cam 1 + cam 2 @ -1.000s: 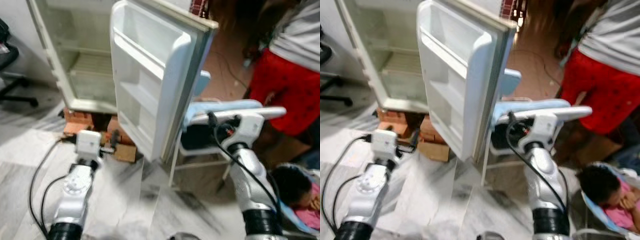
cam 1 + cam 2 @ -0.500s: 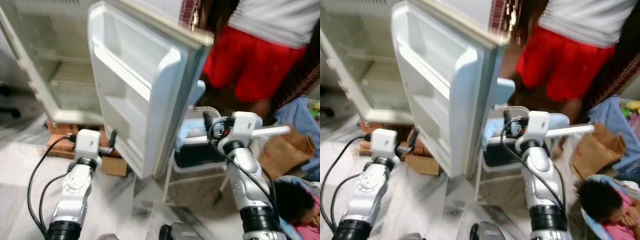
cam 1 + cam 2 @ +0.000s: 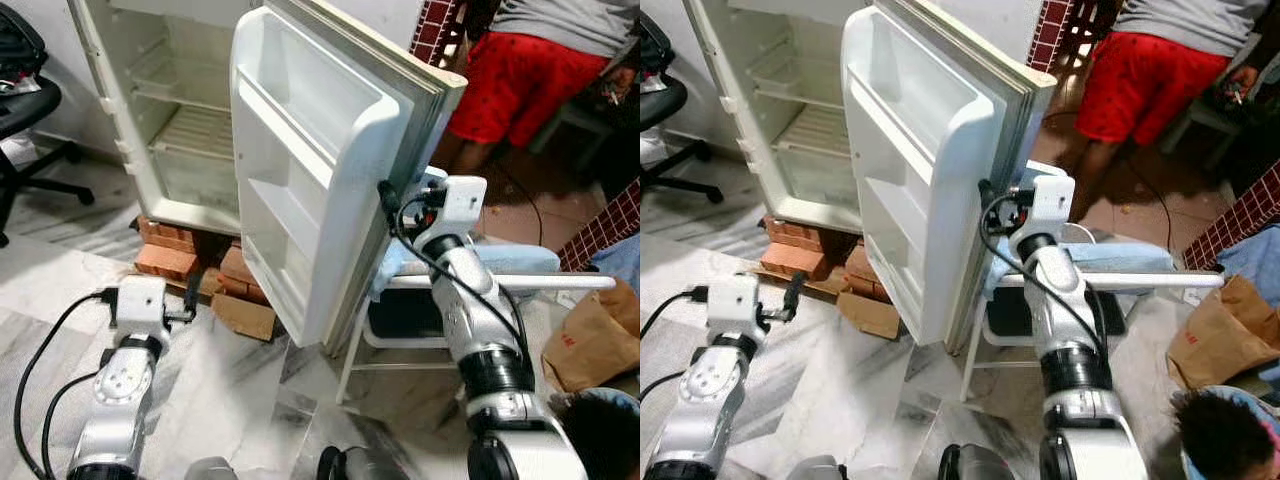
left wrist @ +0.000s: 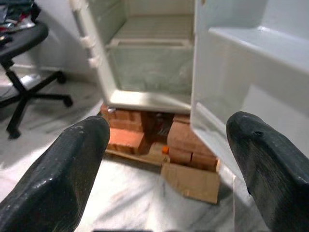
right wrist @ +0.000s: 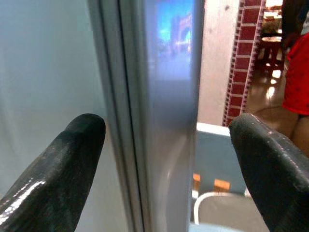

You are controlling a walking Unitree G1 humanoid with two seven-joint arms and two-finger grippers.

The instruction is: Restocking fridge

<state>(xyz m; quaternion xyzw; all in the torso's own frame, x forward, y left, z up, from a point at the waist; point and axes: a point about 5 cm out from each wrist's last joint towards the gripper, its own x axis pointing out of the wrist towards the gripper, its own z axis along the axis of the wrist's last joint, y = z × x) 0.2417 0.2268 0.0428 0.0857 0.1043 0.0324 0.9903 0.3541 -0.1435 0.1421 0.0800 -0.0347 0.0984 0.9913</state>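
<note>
The white fridge stands open with bare shelves. Its door swings out toward me, the door racks bare. My right gripper is open at the door's free edge. In the right wrist view the door edge runs between the two black fingers. My left gripper is open and holds nothing. It hangs low over the floor, pointing at the bricks under the fridge.
Bricks and a cardboard piece lie under the fridge. An office chair is at the left. A pale blue stool stands behind the door, a paper bag beside it. A person in red shorts stands behind.
The whole view has swung as the camera moved. My right gripper has moved from beside the stool to the door's edge. The person in red shorts is now farther back.
</note>
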